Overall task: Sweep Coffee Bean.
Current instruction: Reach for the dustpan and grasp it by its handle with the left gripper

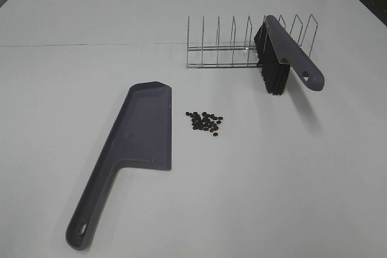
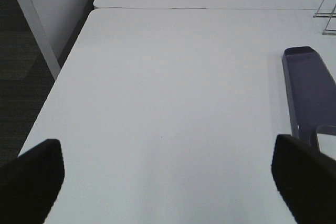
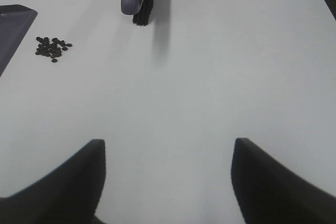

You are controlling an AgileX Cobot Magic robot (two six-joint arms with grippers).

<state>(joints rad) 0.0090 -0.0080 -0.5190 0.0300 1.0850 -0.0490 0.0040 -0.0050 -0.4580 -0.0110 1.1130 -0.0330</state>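
Black-fingered and empty, the left gripper (image 2: pixel 167 148) stands spread wide over the bare white table (image 2: pixel 157 77). The right gripper (image 3: pixel 168 145) is also parted, with nothing between its jaws.

Next out lies the grey-purple dustpan (image 1: pixel 136 149), flat on the table with its long handle toward the near edge. It looks like stiff, light plastic, and that handle is the place to take it.

Just beside the pan's long side sit the coffee beans (image 1: pixel 204 122), a loose little cluster near the middle of the table. They are probably hard, smooth and very light, so they would roll and scatter at a rough push. They are too small to pinch, so I judge they are to be moved with bristles.

Farthest off, the brush (image 1: pixel 284 52) leans in a wire rack (image 1: pixel 217 46), bristles down, its grey handle jutting free toward the robot. That is the obvious hold.

The high view shows the whole layout but neither gripper. The left wrist view catches only the dustpan's pan end and a corner of the rack. The right wrist view takes in beans, brush and rack together.
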